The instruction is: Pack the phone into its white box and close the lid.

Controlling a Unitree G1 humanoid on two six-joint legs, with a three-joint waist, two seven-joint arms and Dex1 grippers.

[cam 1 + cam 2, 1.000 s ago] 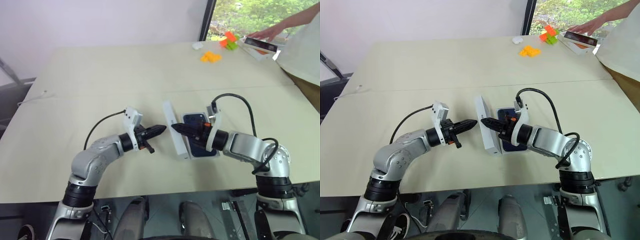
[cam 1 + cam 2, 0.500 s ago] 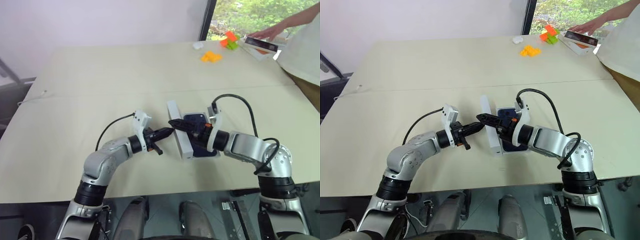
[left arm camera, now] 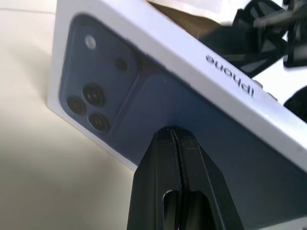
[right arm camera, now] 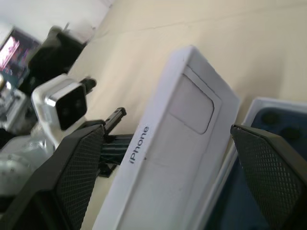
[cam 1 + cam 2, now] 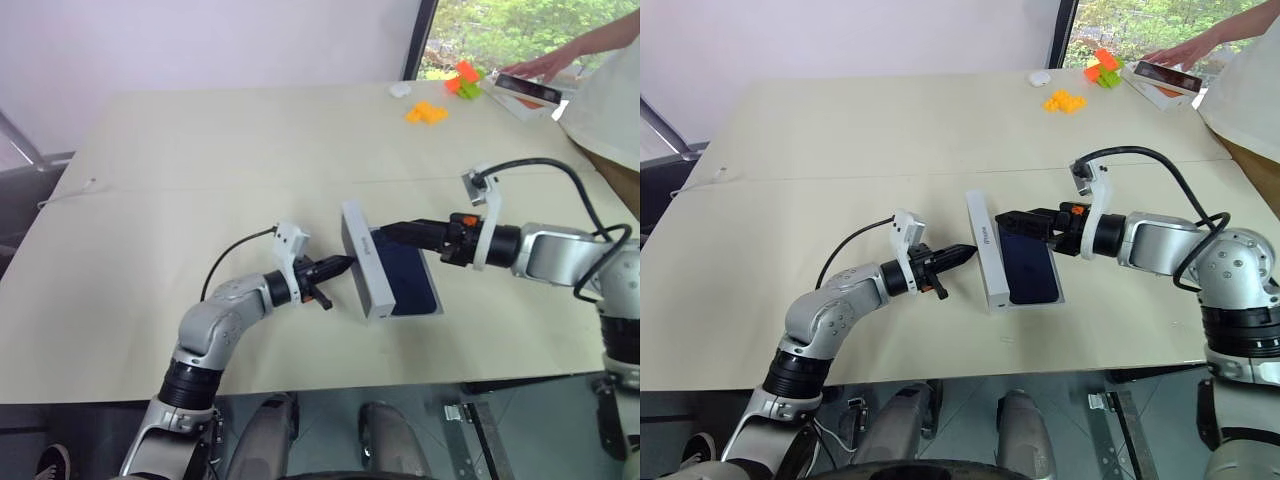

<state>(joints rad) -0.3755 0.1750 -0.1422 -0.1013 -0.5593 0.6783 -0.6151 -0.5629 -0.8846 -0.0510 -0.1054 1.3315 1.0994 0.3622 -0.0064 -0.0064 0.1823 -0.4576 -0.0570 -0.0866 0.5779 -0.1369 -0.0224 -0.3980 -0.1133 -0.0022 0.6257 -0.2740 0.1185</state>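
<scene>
The lid (image 5: 362, 258) stands tilted on its edge beside the phone (image 5: 408, 285) in the white box (image 5: 432, 309), propped by the left claw (image 5: 345, 264), pinched together; the right claw (image 5: 385, 232) hovers spread apart above.

Lid (image 5: 357, 262): smooth white cardboard, satin print on its top. Phone (image 5: 408, 287): glossy dark navy back. White box (image 5: 432, 311): thin matt cardboard rim. Bench (image 5: 200, 170): matt pale beige. Right end effector (image 4: 168, 158) pads: black, fine textured grid.
</scene>
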